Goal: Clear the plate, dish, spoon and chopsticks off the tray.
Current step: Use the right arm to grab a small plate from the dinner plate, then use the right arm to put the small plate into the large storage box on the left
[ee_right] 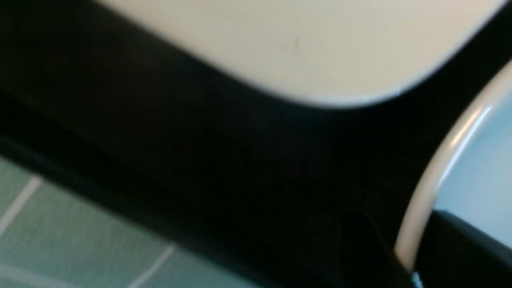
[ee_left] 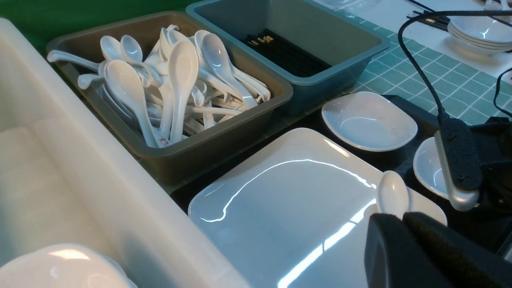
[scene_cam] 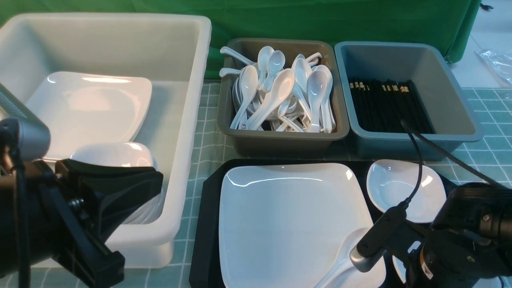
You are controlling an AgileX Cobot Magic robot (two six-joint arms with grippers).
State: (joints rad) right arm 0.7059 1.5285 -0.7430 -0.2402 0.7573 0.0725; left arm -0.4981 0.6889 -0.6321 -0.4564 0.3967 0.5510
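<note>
The black tray [scene_cam: 204, 224] holds the big white square plate [scene_cam: 288, 220] [ee_left: 288, 208], and the white spoon [scene_cam: 340, 260] [ee_left: 393, 194] lies on the plate's near right corner. One small white dish [scene_cam: 400, 188] [ee_left: 368, 120] sits at the tray's far right. A second dish [ee_left: 428, 168] lies nearer, partly under the right arm. My right gripper [ee_right: 408, 256] is closing on that dish's rim [ee_right: 440, 160], one finger on each side. My left gripper [scene_cam: 156, 180] [ee_left: 402, 218] hangs shut and empty at the white tub's near side, left of the plate. The chopsticks are in the blue-grey tub behind the tray.
A large white tub [scene_cam: 188, 120] on the left holds a plate and stacked bowls. Behind the tray stand a brown tub [scene_cam: 280, 140] full of spoons and a blue-grey tub [scene_cam: 460, 120] of black chopsticks. Green checked cloth covers the table.
</note>
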